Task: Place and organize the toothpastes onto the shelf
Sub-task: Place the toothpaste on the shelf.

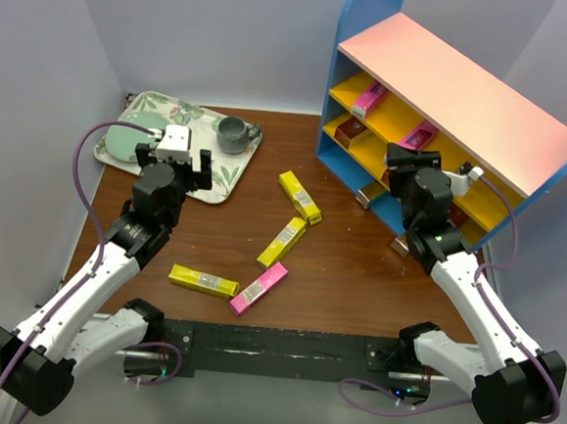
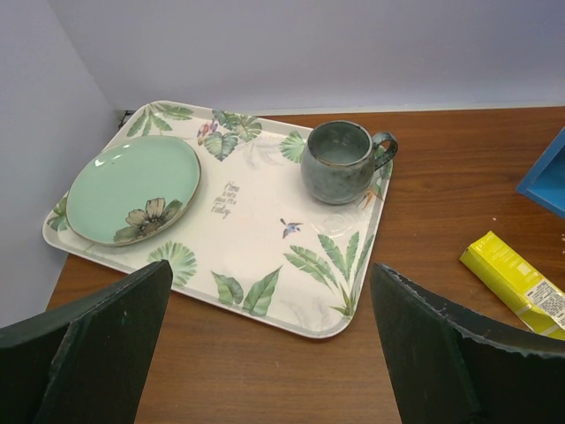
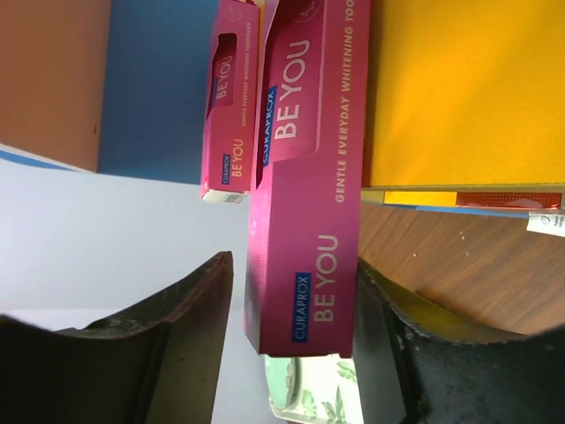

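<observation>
The shelf (image 1: 460, 88) stands at the back right with blue sides and yellow boards. A pink toothpaste carton (image 3: 305, 194) lies on a yellow shelf board (image 3: 468, 88), and my right gripper (image 3: 296, 309) is around its near end. The jaws stand open: one finger is against the carton, the other clear of it. A second pink carton (image 3: 229, 97) lies behind it. On the table lie three yellow toothpastes (image 1: 299, 196) (image 1: 282, 241) (image 1: 202, 281) and a pink one (image 1: 259, 289). My left gripper (image 2: 269, 336) hangs open and empty over the table by the tray's near edge.
A floral tray (image 1: 223, 173) at the back left carries a green plate (image 2: 132, 190) and a grey mug (image 2: 340, 161). A dark red carton (image 1: 349, 131) and another pink one (image 1: 370, 99) sit on the shelf. White walls close in on the left and back.
</observation>
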Controlling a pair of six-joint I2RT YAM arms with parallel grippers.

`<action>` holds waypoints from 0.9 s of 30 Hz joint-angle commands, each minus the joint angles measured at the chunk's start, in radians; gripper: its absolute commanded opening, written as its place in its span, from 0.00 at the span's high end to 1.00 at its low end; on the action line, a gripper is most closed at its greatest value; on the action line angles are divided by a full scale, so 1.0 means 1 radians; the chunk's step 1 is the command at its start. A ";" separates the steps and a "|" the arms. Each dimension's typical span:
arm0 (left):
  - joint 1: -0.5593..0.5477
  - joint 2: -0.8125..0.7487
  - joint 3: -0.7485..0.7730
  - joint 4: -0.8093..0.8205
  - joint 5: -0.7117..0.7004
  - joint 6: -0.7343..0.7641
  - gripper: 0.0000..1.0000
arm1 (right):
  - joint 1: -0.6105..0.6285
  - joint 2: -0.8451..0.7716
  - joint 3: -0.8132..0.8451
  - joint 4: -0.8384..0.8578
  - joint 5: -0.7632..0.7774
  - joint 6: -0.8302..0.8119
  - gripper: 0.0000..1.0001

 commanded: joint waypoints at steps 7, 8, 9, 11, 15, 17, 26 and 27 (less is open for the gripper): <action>0.008 -0.001 0.001 0.043 0.009 -0.018 0.00 | -0.009 -0.042 -0.021 0.047 0.010 0.013 0.19; 0.008 0.000 0.003 0.043 0.009 -0.018 0.00 | -0.009 -0.043 -0.018 0.042 0.002 -0.015 0.15; 0.008 0.000 0.003 0.043 0.009 -0.018 0.00 | -0.009 -0.046 -0.014 0.035 -0.010 -0.033 0.10; 0.008 0.000 0.003 0.043 0.012 -0.018 0.00 | -0.009 -0.051 0.003 0.013 -0.050 -0.090 0.02; 0.008 0.000 0.001 0.043 0.015 -0.018 0.00 | -0.009 -0.081 0.009 -0.043 -0.112 -0.153 0.02; 0.008 0.000 0.003 0.042 0.016 -0.018 0.00 | -0.009 -0.097 0.009 -0.092 -0.141 -0.188 0.02; 0.008 -0.003 0.006 0.040 0.016 -0.018 0.00 | -0.009 -0.230 0.020 -0.370 -0.277 -0.441 0.02; 0.008 -0.003 0.004 0.040 0.018 -0.018 0.00 | -0.009 -0.235 0.028 -0.391 -0.323 -0.477 0.02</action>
